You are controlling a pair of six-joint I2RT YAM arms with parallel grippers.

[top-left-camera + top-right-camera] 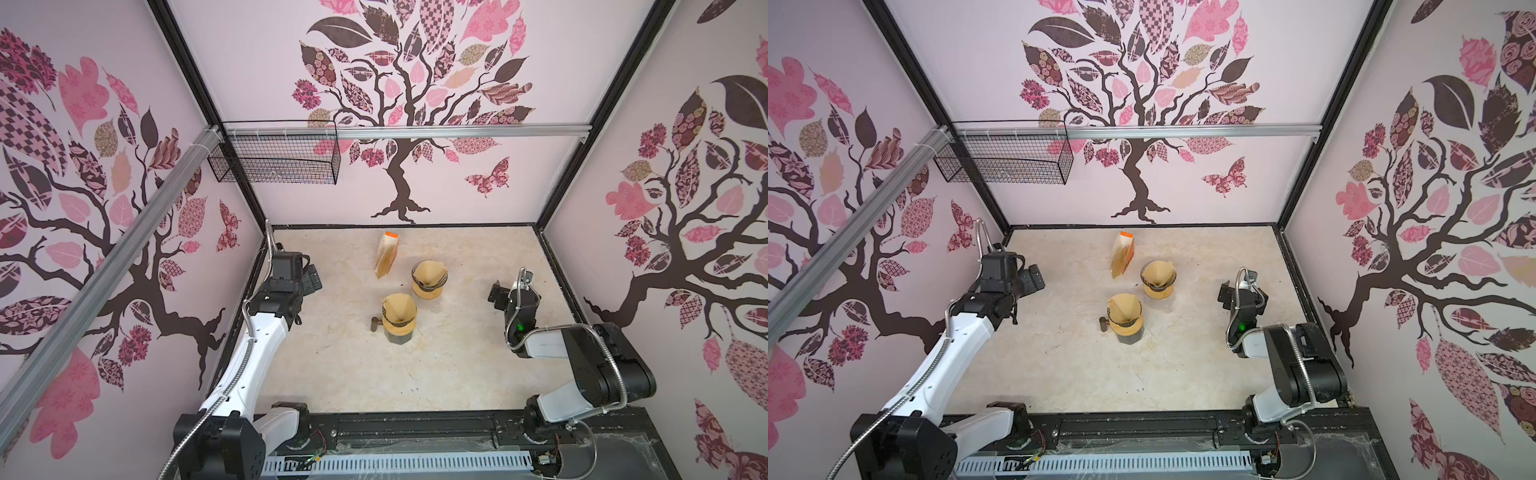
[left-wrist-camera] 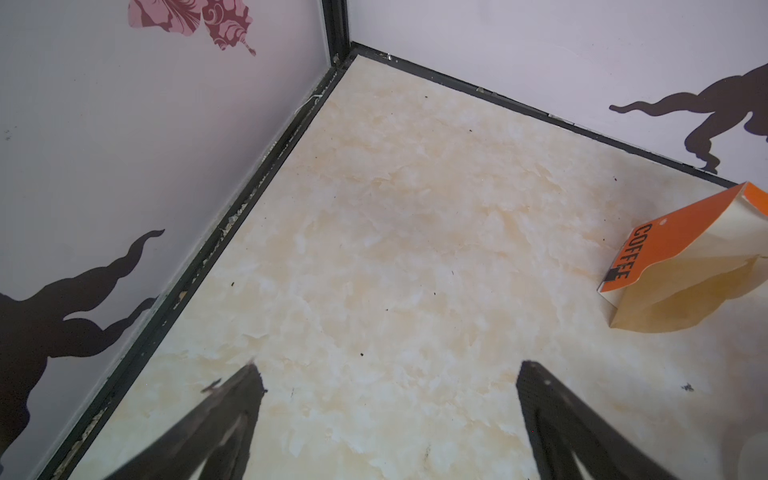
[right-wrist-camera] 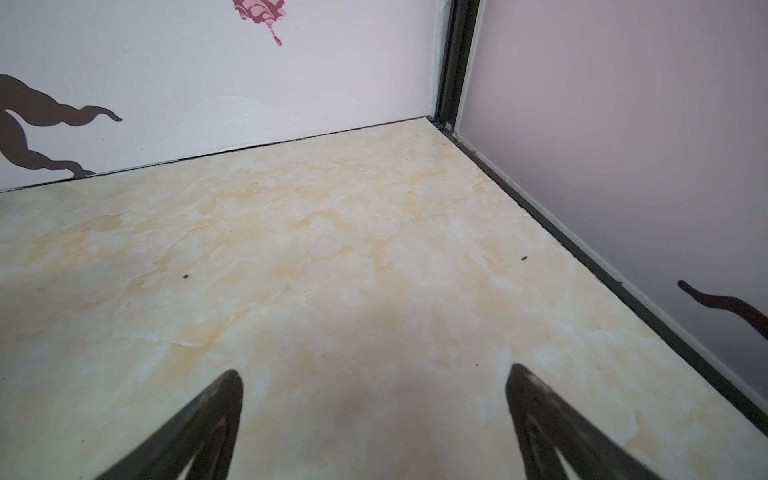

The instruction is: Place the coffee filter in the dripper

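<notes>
**A:** How do the two arms stand?

**B:** The left arm (image 1: 259, 340) comes from the near left corner and stretches along the left wall. Its left hand (image 1: 312, 279) is raised above the worktop (image 1: 457, 374) and points to the far side, a little to the right. The right arm (image 1: 582, 357) is folded at the near right. The right hand (image 1: 496, 295) points to the far side, well to the right of the drippers.

**A:** What is around them, and does something stand in the way?

**B:** Two drippers stand in the middle. The near dripper (image 1: 400, 323) sits on a dark vessel (image 1: 399, 338), and a brown paper filter (image 1: 399, 306) is already inside its cone. The far dripper (image 1: 429, 289) also has a second filter (image 1: 430, 272) inside. A small brown cylinder (image 1: 376, 323) is just beside the near dripper, on its left. A paper packet (image 1: 386, 255) with an orange top and the word COFFEE lies on the worktop just beyond the far dripper, to its left. A wire basket (image 1: 274, 160) hangs from the rail on the far wall, high on the left. Bare worktop lies between each hand and the drippers.

**A:** And the hands, how far open?

**B:** Both are spread wide. In each wrist view the two dark fingers stand far apart over the worktop. Neither hand grips or touches a thing.
</notes>
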